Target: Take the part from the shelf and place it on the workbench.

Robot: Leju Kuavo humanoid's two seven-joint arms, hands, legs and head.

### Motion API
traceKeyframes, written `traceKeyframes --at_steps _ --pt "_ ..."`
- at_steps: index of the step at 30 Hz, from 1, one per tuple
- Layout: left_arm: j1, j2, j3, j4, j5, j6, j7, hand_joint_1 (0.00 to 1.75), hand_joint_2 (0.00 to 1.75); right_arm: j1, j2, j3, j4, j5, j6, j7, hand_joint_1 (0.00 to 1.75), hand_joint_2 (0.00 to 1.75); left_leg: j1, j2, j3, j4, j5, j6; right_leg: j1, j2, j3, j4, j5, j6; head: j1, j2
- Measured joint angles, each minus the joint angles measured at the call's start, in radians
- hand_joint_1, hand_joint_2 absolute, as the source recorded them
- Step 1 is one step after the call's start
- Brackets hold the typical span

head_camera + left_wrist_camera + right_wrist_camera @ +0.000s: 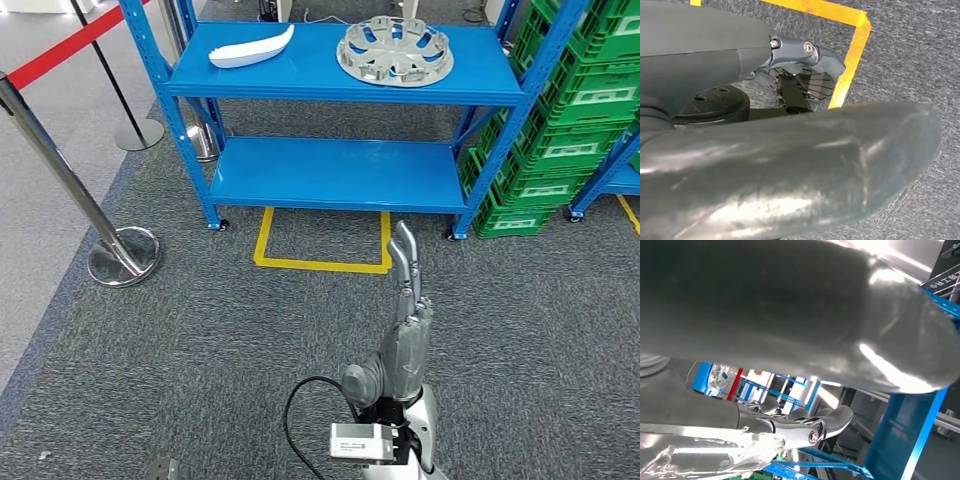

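Note:
A silver round wheel cover (pixel 394 50) lies flat on the upper board of the blue shelf (pixel 340 172), towards its right end. A white curved part (pixel 251 48) lies on the same board further left. My right hand (pixel 406 325) is raised over the grey carpet well short of the shelf, fingers stretched forward and holding nothing. In the right wrist view that hand (pixel 791 340) has its thick thumb and straight fingers (pixel 817 427) apart, with blue shelf posts behind. My left hand (pixel 791 160) hangs over the carpet, its fingers (pixel 806 50) straight and holding nothing.
A yellow floor marking (pixel 321 263) lies in front of the shelf. Stacked green crates (pixel 573 110) stand at the right. Chrome barrier posts (pixel 121 255) with a red belt (pixel 60 45) stand at the left. Grey carpet lies between me and the shelf.

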Motion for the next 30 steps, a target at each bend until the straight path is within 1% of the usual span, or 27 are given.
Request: traceKeyframes --at_steps 4,6,7,8,9,10,11,12,13,14,15,16,17,18,19,21,22,23,24,26,27,28,29,30 --pt "0.0 0.001 0.0 0.0 -0.006 0.02 0.003 0.0 0.0 0.0 0.0 0.0 -0.003 0.007 0.0 -0.001 0.0 0.0 -0.006 0.0 0.0 0.001 -0.003 0.006 -0.006 0.0 0.001 -0.002 0.0 0.007 0.0 0.0" --pt "-0.001 0.0 0.001 0.0 -0.008 0.024 0.004 0.0 0.0 0.0 0.0 0.001 -0.008 0.009 0.0 -0.002 0.0 0.0 -0.004 0.0 0.003 -0.005 -0.001 0.013 -0.007 0.0 0.002 -0.001 -0.003 0.014 0.0 0.0" --pt "-0.001 0.0 0.001 0.0 -0.008 0.025 0.004 0.0 0.0 0.0 -0.001 0.001 -0.011 0.008 0.0 -0.002 0.0 0.0 -0.001 0.0 0.006 -0.009 0.001 0.016 -0.006 0.002 -0.002 0.01 -0.012 0.017 0.001 0.0" --pt "-0.002 0.0 0.001 0.0 -0.009 0.025 0.004 0.0 0.0 0.001 -0.001 0.001 -0.014 0.002 0.001 -0.002 0.0 0.0 0.003 0.0 0.009 -0.013 0.002 0.02 -0.006 0.004 -0.017 0.042 -0.032 0.019 0.002 0.0" --pt "-0.003 -0.001 0.001 0.0 -0.011 0.025 0.004 0.0 0.0 0.001 -0.002 0.001 -0.015 -0.009 0.003 -0.001 0.0 0.0 0.005 0.0 0.012 -0.015 0.002 0.022 -0.006 0.005 -0.044 0.096 -0.06 0.021 0.004 0.0" --pt "-0.003 -0.001 0.001 0.0 -0.013 0.025 0.004 0.0 0.0 0.002 -0.003 0.001 -0.016 -0.024 0.006 -0.001 0.0 0.0 0.005 0.0 0.012 -0.015 0.001 0.024 -0.006 0.006 -0.079 0.166 -0.092 0.023 0.006 0.0" --pt "-0.003 -0.001 0.001 0.0 -0.016 0.024 0.004 0.0 0.0 0.002 -0.004 0.0 -0.016 -0.038 0.009 -0.002 0.0 0.0 0.005 0.0 0.012 -0.015 0.0 0.024 -0.007 0.006 -0.116 0.235 -0.118 0.024 0.006 0.0" --pt "-0.003 0.0 0.001 0.0 -0.018 0.024 0.004 0.0 0.0 0.002 -0.004 0.0 -0.016 -0.046 0.012 -0.004 0.0 0.0 0.005 0.0 0.013 -0.014 -0.001 0.023 -0.007 0.006 -0.142 0.28 -0.127 0.025 0.006 0.0" --pt "-0.002 0.0 0.001 0.0 -0.019 0.024 0.003 0.0 0.0 0.002 -0.005 0.0 -0.017 -0.049 0.015 -0.006 0.0 0.44 0.006 -0.002 0.014 -0.014 -0.002 0.021 -0.008 0.006 -0.151 0.288 -0.116 0.026 0.006 0.0" --pt "-0.002 0.0 0.001 0.0 -0.021 0.024 0.003 0.0 0.0 0.002 -0.006 0.0 -0.017 -0.049 0.017 -0.009 0.0 0.87 0.007 -0.003 0.016 -0.012 -0.004 0.018 -0.009 0.006 -0.139 0.254 -0.086 0.026 0.006 0.0" --pt "-0.002 0.0 0.001 0.0 -0.022 0.023 0.003 0.0 0.0 0.002 -0.006 0.0 -0.017 -0.049 0.018 -0.01 0.0 1.31 0.009 -0.006 0.019 -0.01 -0.008 0.013 -0.011 0.006 -0.11 0.19 -0.046 0.027 0.006 0.0" --pt "-0.003 0.0 0.001 0.0 -0.023 0.023 0.002 0.0 0.0 0.002 -0.006 0.0 -0.017 -0.049 0.019 -0.011 0.0 1.75 0.01 -0.008 0.021 -0.007 -0.012 0.006 -0.011 0.009 -0.077 0.122 -0.017 0.028 0.007 0.0" --pt "-0.003 0.0 0.001 0.0 -0.024 0.023 0.002 0.0 0.0 0.002 -0.006 0.0 -0.018 -0.049 0.019 -0.011 0.0 1.75 0.01 -0.011 0.021 -0.002 -0.015 -0.001 -0.012 0.012 -0.051 0.067 0.004 0.025 0.007 0.0" --pt "-0.004 0.0 0.001 0.0 -0.025 0.023 0.001 0.0 0.0 0.002 -0.006 0.0 -0.02 -0.052 0.021 -0.013 0.0 1.75 0.009 -0.012 0.02 0.001 -0.017 -0.007 -0.011 0.015 -0.037 0.038 0.01 0.019 0.005 0.0" --pt "-0.004 0.001 0.001 0.0 -0.026 0.023 0.001 0.0 0.0 0.003 -0.007 0.0 -0.021 -0.059 0.025 -0.017 0.0 1.75 0.008 -0.013 0.019 0.003 -0.018 -0.012 -0.009 0.019 -0.034 0.03 0.007 0.012 0.004 0.0" --pt "-0.004 0.001 0.001 0.0 -0.031 0.023 0.0 0.0 0.0 0.005 -0.007 0.0 -0.025 -0.093 0.043 -0.035 0.0 1.75 0.011 -0.013 0.017 0.004 -0.019 -0.022 -0.007 0.019 -0.037 0.032 0.008 -0.005 0.002 0.0" --pt "-0.004 0.001 0.001 0.0 -0.033 0.023 -0.001 0.0 0.0 0.007 -0.008 0.0 -0.028 -0.113 0.052 -0.048 0.0 1.75 0.013 -0.012 0.014 0.012 -0.027 -0.028 -0.007 0.019 -0.037 0.032 0.008 -0.012 0.001 0.0" --pt "-0.005 0.001 0.001 0.0 -0.036 0.024 -0.001 0.0 0.0 0.01 -0.009 0.0 -0.033 -0.128 0.06 -0.059 0.0 1.75 0.014 -0.011 0.003 0.036 -0.044 -0.033 -0.008 0.017 -0.036 0.031 0.008 -0.019 0.0 0.0" --pt "-0.005 0.001 0.001 0.0 -0.037 0.024 -0.002 0.0 0.0 0.012 -0.009 -0.001 -0.037 -0.138 0.064 -0.067 0.0 1.75 0.015 -0.01 -0.019 0.082 -0.071 -0.038 -0.009 0.016 -0.035 0.03 0.008 -0.024 -0.002 0.0" --pt "-0.005 0.002 0.001 0.0 -0.039 0.024 -0.002 0.0 0.0 0.017 -0.012 -0.002 -0.041 -0.143 0.065 -0.077 0.0 1.75 0.016 -0.009 -0.086 0.218 -0.133 -0.044 -0.009 0.014 -0.036 0.03 0.007 -0.028 -0.004 0.0" --pt "-0.005 0.002 0.001 0.0 -0.039 0.024 -0.002 0.0 0.0 0.021 -0.013 -0.003 -0.043 -0.141 0.063 -0.081 0.0 1.75 0.016 -0.009 -0.115 0.274 -0.15 -0.045 -0.009 0.013 -0.035 0.03 0.007 -0.029 -0.004 0.0" --pt "-0.004 0.002 0.001 0.0 -0.04 0.024 -0.002 0.0 0.0 0.024 -0.014 -0.004 -0.045 -0.138 0.062 -0.085 0.0 1.75 0.016 -0.009 -0.129 0.298 -0.147 -0.044 -0.008 0.013 -0.035 0.03 0.006 -0.03 -0.005 0.0" --pt "-0.003 0.002 0.001 0.0 -0.04 0.024 -0.002 0.0 0.0 0.028 -0.015 -0.004 -0.047 -0.133 0.06 -0.088 0.0 1.75 0.016 -0.009 -0.125 0.282 -0.124 -0.043 -0.008 0.013 -0.034 0.03 0.006 -0.03 -0.005 0.0" --pt "-0.003 0.002 0.001 0.0 -0.041 0.024 -0.002 0.0 0.0 0.03 -0.016 -0.005 -0.049 -0.129 0.058 -0.091 0.0 1.75 0.016 -0.009 -0.102 0.232 -0.088 -0.041 -0.009 0.014 -0.032 0.03 0.005 -0.029 -0.005 0.0"
